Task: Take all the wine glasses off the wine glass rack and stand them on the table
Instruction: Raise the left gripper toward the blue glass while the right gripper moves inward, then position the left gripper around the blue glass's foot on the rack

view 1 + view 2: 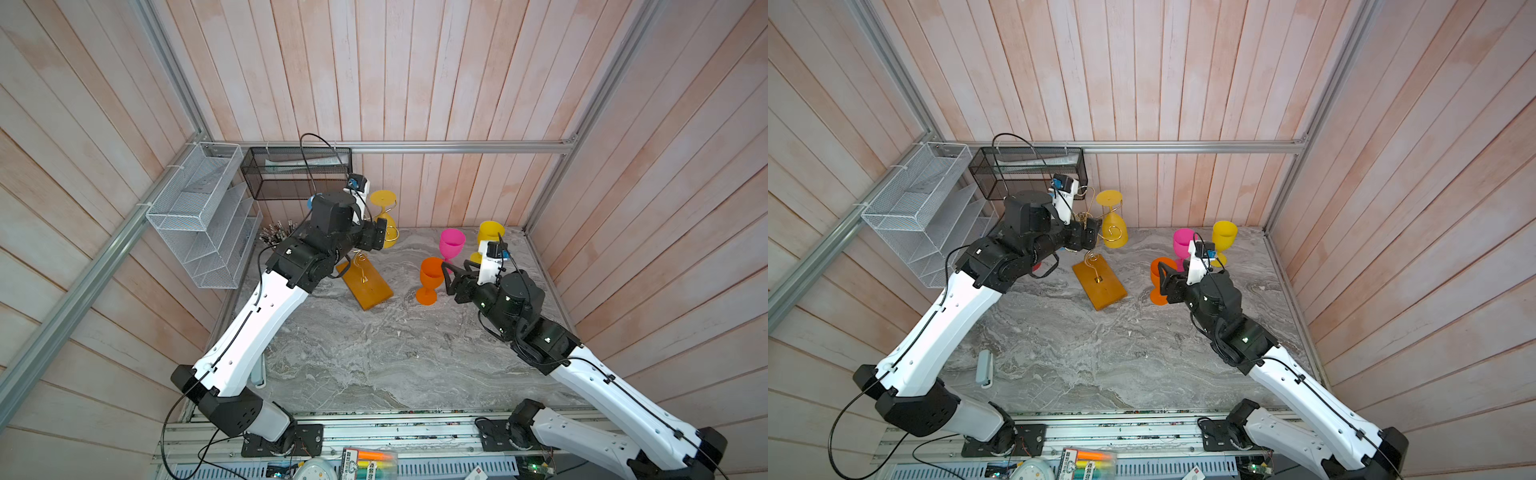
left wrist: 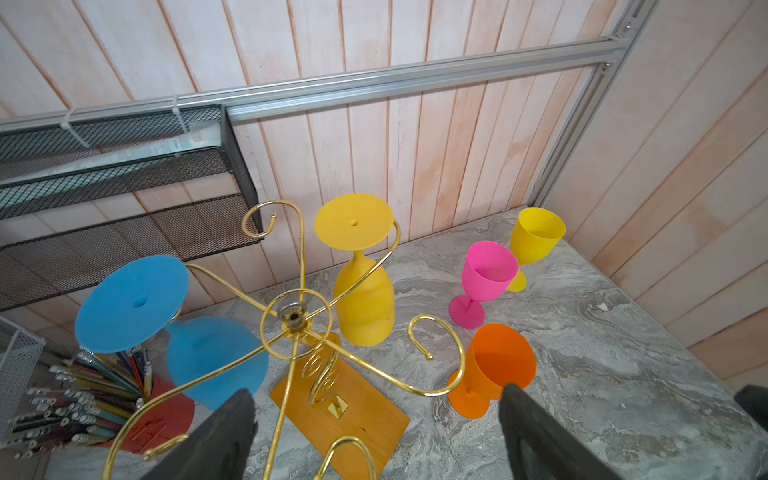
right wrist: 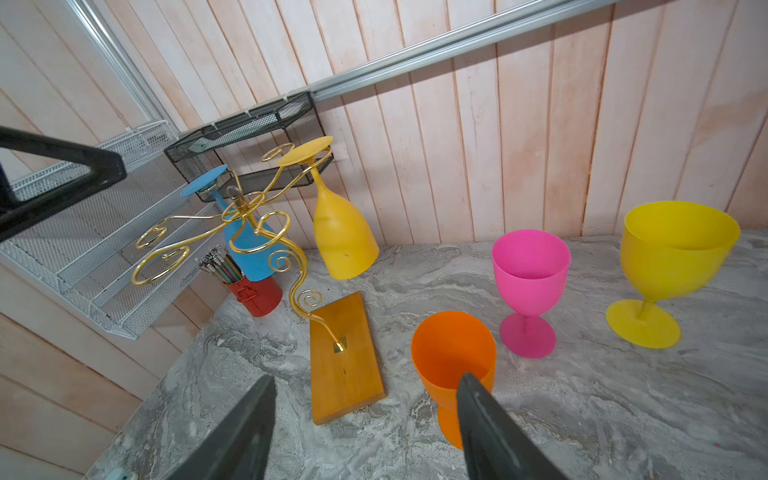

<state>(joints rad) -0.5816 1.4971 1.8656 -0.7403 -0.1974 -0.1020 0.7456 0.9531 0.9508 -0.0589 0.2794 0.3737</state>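
One table [image 1: 374,365]: grey marbled top closed in by pale plank walls [image 1: 415,83]; all that follows stands on it or hangs over it.
White mesh basket [image 1: 195,216]: tiered, fixed to the left wall, above the table's rear left corner.
Black mesh basket [image 1: 291,187]: fixed to the back wall, just beside the white one.
Wine glass rack [image 2: 296,320]: gold wire. A curved post rises from a wooden base [image 1: 365,286] that lies aslant on the rear half of the table, between the two arms. Scrolled arms spread from a hub at the top.
Left gripper [image 2: 376,392]: raised to the level of the rack's top, close to the hub. Jaws wide apart with nothing in them; the rack's gold wires show in the gap.
Right gripper [image 3: 369,378]: high over the table, to the right of the base. Jaws apart and empty. One fingertip [image 3: 478,399] overlaps the orange glass's bowl; whether it touches cannot be told.
Mustard wine glass [image 2: 365,307]: hangs bowl-down by its foot from a scroll on the back-wall side.
Blue wine glass [image 2: 216,357]: hangs bowl-down from a scroll on the left side, over the red pot.
Orange glass [image 3: 453,357]: upright on the table, nearest the right gripper.
Pink glass [image 3: 530,270]: upright, behind the orange one.
Bright yellow glass [image 3: 677,249]: upright beside the pink one, near the rear right corner.
Red pot [image 3: 257,297]: in the rear left corner, full of pencils.
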